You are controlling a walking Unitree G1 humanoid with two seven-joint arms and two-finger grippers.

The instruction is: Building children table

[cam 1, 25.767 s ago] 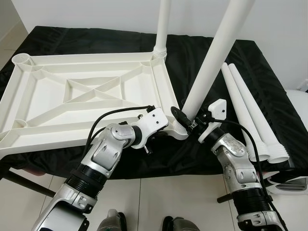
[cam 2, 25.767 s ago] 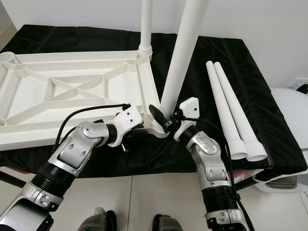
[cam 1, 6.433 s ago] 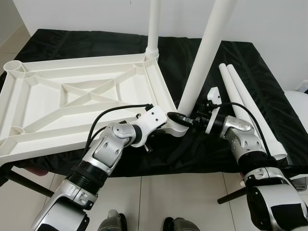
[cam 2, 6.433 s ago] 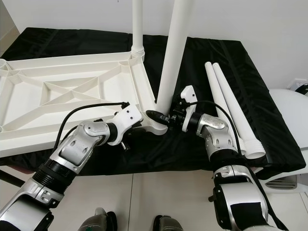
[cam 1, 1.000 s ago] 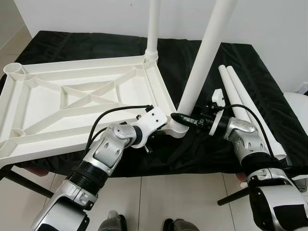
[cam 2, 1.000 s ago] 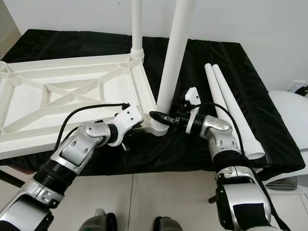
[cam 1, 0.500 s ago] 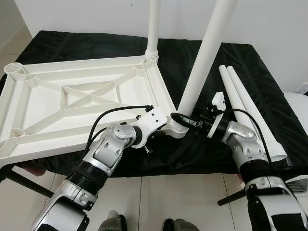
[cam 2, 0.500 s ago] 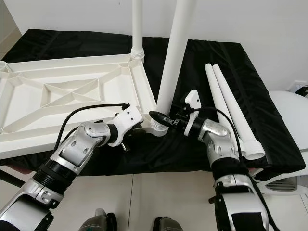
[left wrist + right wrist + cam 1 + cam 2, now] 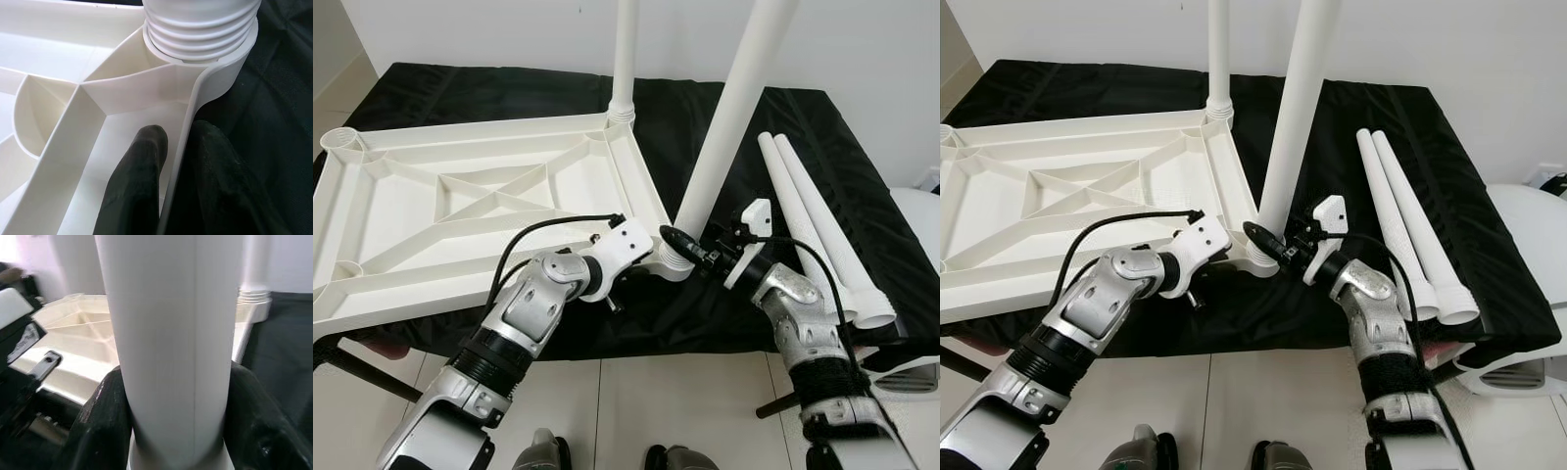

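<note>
Both upright legs (image 9: 734, 108) run off the top edge; the tabletop (image 9: 372, 245) is cut at the left, and the right pincer (image 9: 677, 245) hides that leg's base.

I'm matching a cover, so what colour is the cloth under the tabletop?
Black; the cloth shows best in the left eye view.

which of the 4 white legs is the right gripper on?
The near-corner leg, upright in the tabletop's socket; right gripper clamps its base. Another stands at the far corner; two lie loose.
</note>
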